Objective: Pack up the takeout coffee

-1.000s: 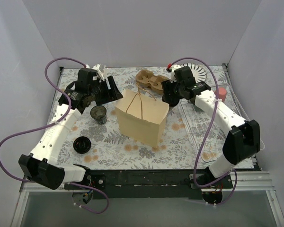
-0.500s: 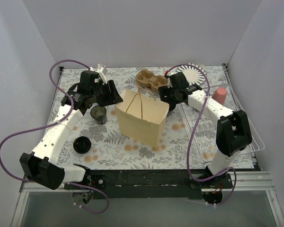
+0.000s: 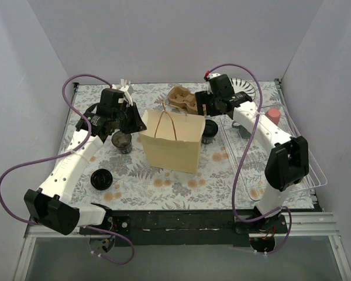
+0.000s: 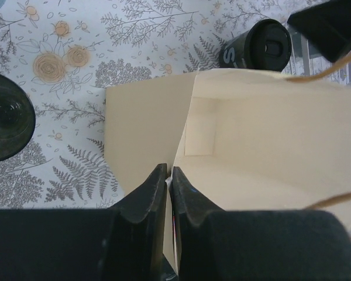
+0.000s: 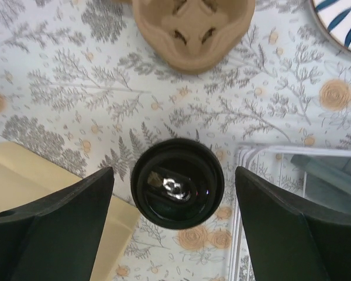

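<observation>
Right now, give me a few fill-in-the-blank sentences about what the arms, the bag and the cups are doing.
1. The left gripper is ____ on the top edge of the paper bag.
2. The right gripper hangs ____ over the takeout coffee, one finger on each side of it.
3. In the top view, the second dark cup stands on the bag's ____ side.
4. The cardboard cup carrier sits ____ the bag, toward the far wall.
Missing words: shut; open; left; behind.
</observation>
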You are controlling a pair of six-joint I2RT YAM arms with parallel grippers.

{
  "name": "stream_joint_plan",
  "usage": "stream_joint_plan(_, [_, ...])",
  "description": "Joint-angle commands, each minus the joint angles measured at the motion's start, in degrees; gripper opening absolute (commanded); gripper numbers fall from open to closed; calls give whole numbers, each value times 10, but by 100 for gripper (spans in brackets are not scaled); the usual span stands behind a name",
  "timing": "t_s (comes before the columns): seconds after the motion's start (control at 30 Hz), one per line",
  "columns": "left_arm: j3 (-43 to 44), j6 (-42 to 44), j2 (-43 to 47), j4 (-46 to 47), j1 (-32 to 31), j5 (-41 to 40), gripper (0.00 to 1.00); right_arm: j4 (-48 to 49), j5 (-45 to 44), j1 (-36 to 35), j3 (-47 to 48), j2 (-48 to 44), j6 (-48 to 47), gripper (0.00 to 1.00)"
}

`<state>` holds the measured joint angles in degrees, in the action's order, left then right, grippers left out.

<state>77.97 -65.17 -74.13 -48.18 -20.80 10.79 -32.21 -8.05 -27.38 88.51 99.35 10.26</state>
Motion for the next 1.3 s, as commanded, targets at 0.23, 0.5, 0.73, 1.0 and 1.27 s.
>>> stream_joint_plan(0.23, [-9, 23, 71, -76, -1, -21, 9, -7, -42, 5, 331, 232, 2, 87])
stream_joint_plan(0.5, [-17, 35, 83, -88, -1, -59, 36, 159, 47, 5, 282, 279, -119, 86])
stream_joint_plan(0.73, [-2, 26, 71, -104, -2, -101, 53, 203, 130, 7, 305, 327, -205, 81])
stream_joint_plan(1.0, [53, 33, 48, -125, -1, -109, 66, 241, 212, 41, 282, 342, -242, 73])
stream_joint_plan(1.27, [55, 33, 48, -136, -1, -109, 68, 257, 257, 57, 272, 352, -276, 73])
